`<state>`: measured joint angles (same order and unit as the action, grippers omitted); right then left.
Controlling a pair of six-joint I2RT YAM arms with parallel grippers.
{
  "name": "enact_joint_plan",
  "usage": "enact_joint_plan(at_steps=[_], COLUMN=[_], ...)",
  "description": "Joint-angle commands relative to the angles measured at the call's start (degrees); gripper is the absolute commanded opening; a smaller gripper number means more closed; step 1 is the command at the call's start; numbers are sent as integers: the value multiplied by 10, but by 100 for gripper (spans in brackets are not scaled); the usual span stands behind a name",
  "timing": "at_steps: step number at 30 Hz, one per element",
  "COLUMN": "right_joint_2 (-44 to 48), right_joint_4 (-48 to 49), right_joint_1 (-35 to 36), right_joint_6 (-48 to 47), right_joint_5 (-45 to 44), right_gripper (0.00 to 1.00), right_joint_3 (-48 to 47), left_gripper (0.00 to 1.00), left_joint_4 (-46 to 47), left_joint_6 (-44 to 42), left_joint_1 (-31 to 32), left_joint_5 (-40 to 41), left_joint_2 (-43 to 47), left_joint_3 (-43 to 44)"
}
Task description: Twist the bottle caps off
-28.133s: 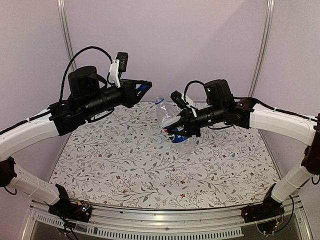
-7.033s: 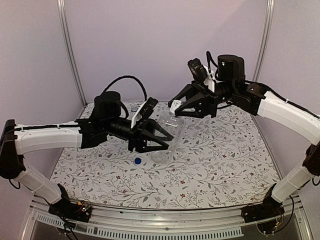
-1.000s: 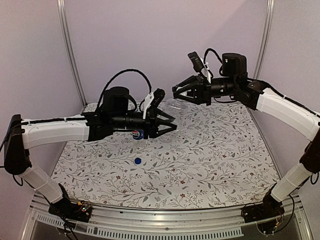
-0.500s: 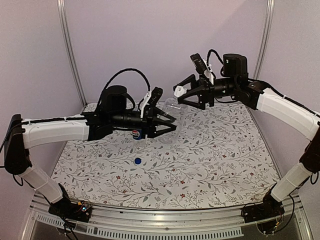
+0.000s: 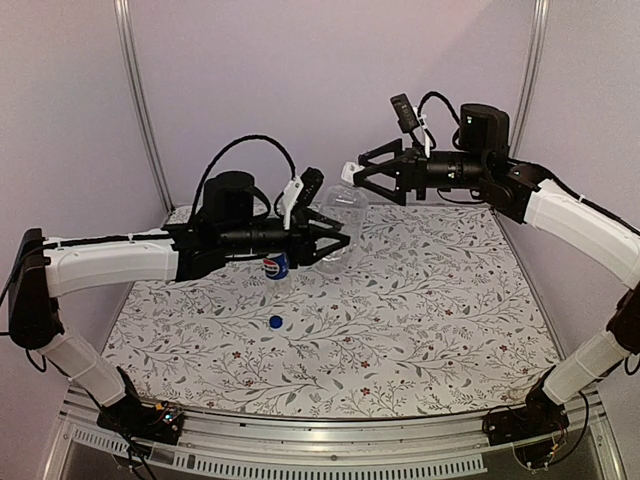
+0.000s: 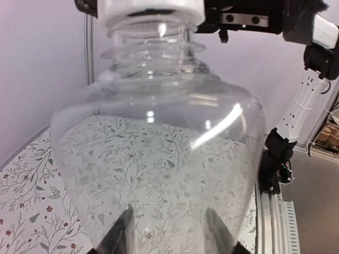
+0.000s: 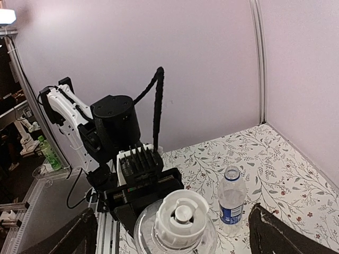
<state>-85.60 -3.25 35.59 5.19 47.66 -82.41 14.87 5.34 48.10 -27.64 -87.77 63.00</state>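
My left gripper point(image 5: 326, 240) is shut on the plain clear bottle point(image 5: 341, 212), holding it off the table with its neck tilted towards the right arm. The bottle fills the left wrist view point(image 6: 159, 153), and the fingers point(image 6: 121, 237) show through its wall. The white cap point(image 5: 347, 172) sits on the neck point(image 6: 151, 7). My right gripper point(image 5: 360, 176) is open, one finger on each side of the cap and apart from it. The cap point(image 7: 184, 216) faces the right wrist camera. The Pepsi bottle point(image 5: 277, 265) stands uncapped on the table point(image 7: 232, 200). The blue cap point(image 5: 274, 322) lies in front of it.
A floral cloth point(image 5: 420, 320) covers the table. Pale walls with metal posts point(image 5: 138, 100) close the back and sides. The left arm's wrist housing point(image 7: 114, 124) sits right behind the held bottle in the right wrist view.
The right gripper opened off the white cap and drew back slightly to the right. The left arm lifted the bottle a little.
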Motion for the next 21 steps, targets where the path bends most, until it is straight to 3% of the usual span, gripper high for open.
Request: enact_joint_plan(at_steps=[1, 8, 15, 21], right_joint_2=[9, -16, -52, -75], right_joint_4=[28, 10, -9, -26], right_joint_1=[0, 25, 41, 54], right_joint_6=[75, 124, 132, 133], right_joint_5=[-95, -203, -230, -234], right_gripper=[98, 98, 97, 87], right_joint_3=[-9, -48, -86, -108], left_gripper=[25, 25, 25, 25], left_joint_4=[-8, -22, -36, -43], left_joint_6=[10, 11, -1, -7], left_joint_1=[2, 11, 21, 25], left_joint_5=[83, 137, 174, 188], left_joint_2=[4, 3, -2, -5], left_joint_3=[16, 20, 24, 28])
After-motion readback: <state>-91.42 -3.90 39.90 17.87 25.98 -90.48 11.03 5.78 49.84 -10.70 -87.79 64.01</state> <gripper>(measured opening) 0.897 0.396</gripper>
